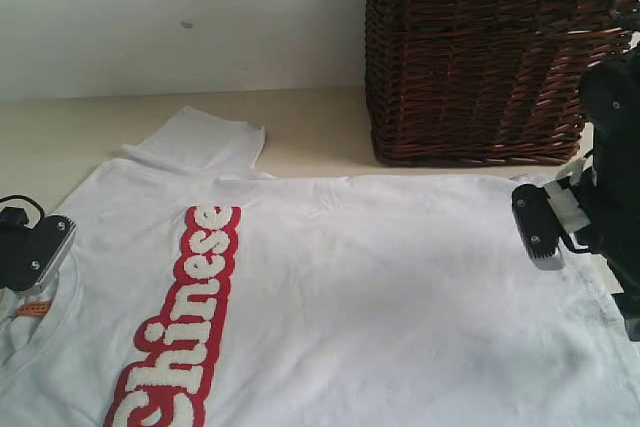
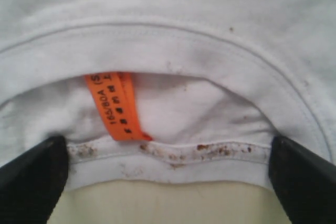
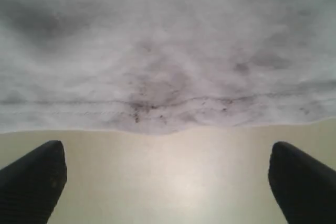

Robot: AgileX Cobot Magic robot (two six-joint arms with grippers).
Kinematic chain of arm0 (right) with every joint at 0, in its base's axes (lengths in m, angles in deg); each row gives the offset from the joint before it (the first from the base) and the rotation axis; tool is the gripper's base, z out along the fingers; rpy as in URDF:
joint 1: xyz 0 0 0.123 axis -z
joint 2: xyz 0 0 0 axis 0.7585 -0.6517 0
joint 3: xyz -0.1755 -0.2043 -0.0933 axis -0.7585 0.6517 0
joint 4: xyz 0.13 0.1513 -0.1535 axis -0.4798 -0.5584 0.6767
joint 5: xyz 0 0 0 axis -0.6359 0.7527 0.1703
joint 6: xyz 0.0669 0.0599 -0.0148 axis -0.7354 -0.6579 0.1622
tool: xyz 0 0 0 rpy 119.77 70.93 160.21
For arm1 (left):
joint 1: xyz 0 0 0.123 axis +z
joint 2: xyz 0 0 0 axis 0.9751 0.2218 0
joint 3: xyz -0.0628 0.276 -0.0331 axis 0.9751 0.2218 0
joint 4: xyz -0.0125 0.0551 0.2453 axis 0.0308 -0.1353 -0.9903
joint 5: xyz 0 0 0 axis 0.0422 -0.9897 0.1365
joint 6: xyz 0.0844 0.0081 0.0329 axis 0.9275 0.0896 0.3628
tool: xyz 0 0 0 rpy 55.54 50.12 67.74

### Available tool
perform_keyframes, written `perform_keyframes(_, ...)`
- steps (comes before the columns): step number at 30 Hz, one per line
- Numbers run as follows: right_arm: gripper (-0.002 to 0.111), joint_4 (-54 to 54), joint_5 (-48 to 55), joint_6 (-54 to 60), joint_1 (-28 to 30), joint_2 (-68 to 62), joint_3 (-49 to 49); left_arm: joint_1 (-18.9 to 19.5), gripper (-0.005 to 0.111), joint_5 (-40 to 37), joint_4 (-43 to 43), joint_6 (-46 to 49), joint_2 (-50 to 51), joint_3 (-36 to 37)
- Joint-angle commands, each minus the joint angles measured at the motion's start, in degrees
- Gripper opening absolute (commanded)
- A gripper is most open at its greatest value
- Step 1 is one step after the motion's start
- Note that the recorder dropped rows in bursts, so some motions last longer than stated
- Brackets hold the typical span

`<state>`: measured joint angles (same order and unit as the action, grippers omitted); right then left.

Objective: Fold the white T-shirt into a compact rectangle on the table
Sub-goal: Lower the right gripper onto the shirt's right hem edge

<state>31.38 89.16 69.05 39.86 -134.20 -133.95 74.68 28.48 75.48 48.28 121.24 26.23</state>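
Only wrist views reveal specks [image 2: 210, 150] on the white T-shirt [image 1: 380, 287]; left gripper [image 2: 167, 146], right gripper [image 3: 167, 149] spread wide, empty.

Exterior low, facing basket [image 1: 490, 57], wrist views close over white T-shirt [image 1: 400, 287]

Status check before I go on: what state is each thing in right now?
T-shirt: spread flat on the table, print up, not folded yet.
Neck tag: lying flat inside the collar.
Left pincer: open, straddling the collar edge, gripping nothing.
Right pincer: open, at the hem, gripping nothing.
Basket: upright behind the T-shirt.
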Motion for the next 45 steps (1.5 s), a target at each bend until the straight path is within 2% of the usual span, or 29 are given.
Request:
perform_keyframes(1,0.105,-8.94,-4.19,13.47,2.96,-0.93,0.25,0.12,0.105,-0.10,0.01,0.00,0.92,0.14)
perform_keyframes(3,0.105,-15.07,-4.45,21.49,4.31,-1.19,0.25,0.12,0.105,-0.10,0.01,0.11,0.92,0.14)
perform_keyframes(8,0.105,-15.55,-8.54,19.20,7.23,-1.46,0.15,0.12,0.105,-0.10,0.01,0.13,0.92,0.14)
perform_keyframes(15,0.105,-13.55,-12.11,15.76,7.47,-1.49,0.15,0.12,0.105,-0.10,0.01,0.00,0.92,0.14)
perform_keyframes(22,0.105,-11.45,-9.42,15.56,7.47,-4.11,0.15,0.12,0.105,-0.10,0.01,0.11,0.92,0.14)
perform_keyframes(45,0.105,-11.82,-11.52,15.82,7.47,-4.85,0.15,0.12,0.105,-0.10,0.01,0.01,0.92,0.14)
